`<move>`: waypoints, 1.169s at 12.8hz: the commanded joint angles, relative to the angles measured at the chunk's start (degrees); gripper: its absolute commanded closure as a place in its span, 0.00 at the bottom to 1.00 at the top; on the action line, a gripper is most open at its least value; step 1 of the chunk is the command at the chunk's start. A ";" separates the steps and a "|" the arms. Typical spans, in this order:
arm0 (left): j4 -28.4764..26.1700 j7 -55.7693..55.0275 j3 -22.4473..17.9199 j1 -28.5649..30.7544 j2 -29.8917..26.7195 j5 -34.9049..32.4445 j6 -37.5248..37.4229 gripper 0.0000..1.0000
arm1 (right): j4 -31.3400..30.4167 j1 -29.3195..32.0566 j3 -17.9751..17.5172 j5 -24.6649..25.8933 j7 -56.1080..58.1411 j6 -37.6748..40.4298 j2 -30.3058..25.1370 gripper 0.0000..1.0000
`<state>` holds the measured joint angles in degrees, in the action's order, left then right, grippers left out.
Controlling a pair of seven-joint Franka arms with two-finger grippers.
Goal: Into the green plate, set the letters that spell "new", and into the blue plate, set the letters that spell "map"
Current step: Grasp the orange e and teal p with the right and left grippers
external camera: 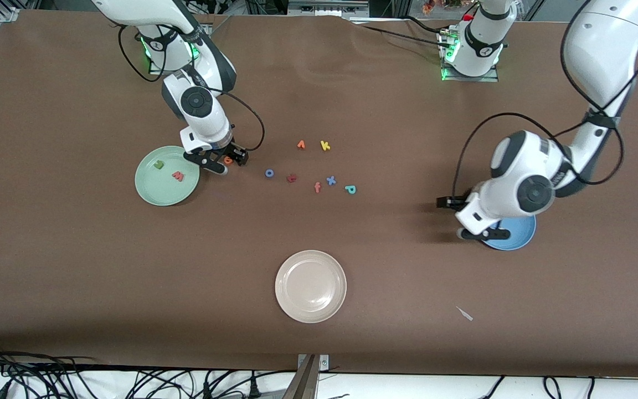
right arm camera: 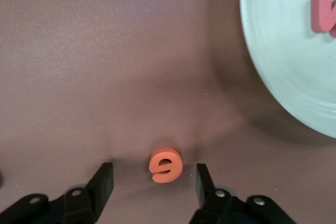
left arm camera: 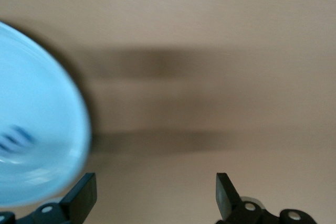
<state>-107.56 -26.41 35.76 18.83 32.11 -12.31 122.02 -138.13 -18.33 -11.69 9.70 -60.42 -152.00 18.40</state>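
Orange "e" (right arm camera: pixel 165 166) lies on the surface just beside the green plate (external camera: pixel 147 185), between the parted, non-touching fingers of the right pincer (right arm camera: pixel 153 182), green "n" (external camera: pixel 158 164) and salmon "w" (external camera: pixel 178 176) already in that plate; left pincer (left arm camera: pixel 155 195) wide, empty, at the blue plate's (external camera: pixel 521 235) rim.

Matt brown table (external camera: pixel 75 277); glossy cream plate (external camera: pixel 310 286); foam orange "e" (right arm camera: pixel 165 164)
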 commanded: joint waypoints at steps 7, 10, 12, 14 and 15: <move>-4.33 -31.22 1.42 -14.50 -0.83 0.19 12.10 0.00 | -0.29 -0.22 0.00 -0.39 -0.23 -0.93 0.15 0.89; -0.21 -40.96 0.89 -19.07 3.64 -7.44 12.28 0.00 | 0.41 -0.22 0.17 -0.30 2.23 0.90 -2.74 0.91; 1.12 -46.52 0.19 -21.72 6.11 -12.28 12.19 0.00 | 1.46 -0.04 0.52 -0.30 6.59 7.91 -6.34 0.90; 2.61 -47.41 -0.59 -23.83 7.96 -12.74 11.84 0.00 | 2.77 -0.04 4.11 -0.56 15.20 12.15 -8.29 0.90; 3.75 -47.59 -1.99 -25.93 8.40 -12.65 11.49 0.00 | 2.96 -0.04 5.52 -0.56 18.98 13.12 -8.64 0.91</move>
<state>-107.32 -72.12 35.89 -3.84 38.48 -22.79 134.33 -135.32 -18.29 -8.83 9.72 -48.37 -141.60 11.77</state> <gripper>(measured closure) 0.000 0.727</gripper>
